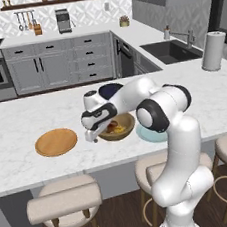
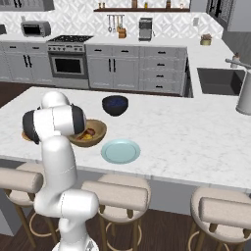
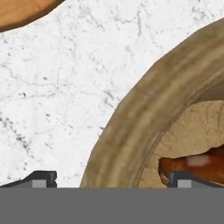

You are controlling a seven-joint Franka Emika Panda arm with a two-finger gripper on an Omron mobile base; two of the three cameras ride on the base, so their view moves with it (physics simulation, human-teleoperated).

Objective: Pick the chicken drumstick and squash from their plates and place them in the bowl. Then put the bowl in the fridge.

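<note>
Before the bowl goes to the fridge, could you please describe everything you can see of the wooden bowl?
The wooden bowl is wide, shallow and light brown, with grain bands along its thick rim. It sits upright on the white marble counter, between the orange-tan wooden plate and the pale blue-green plate. Inside lie the reddish-brown chicken drumstick and the yellow squash. The open pincer straddles its rim, one fingertip outside, one inside; contact cannot be told.

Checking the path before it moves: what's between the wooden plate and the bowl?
Bare marble counter separates the wooden plate from the bowl in the hand view; the open gripper straddles the bowl's rim.
</note>
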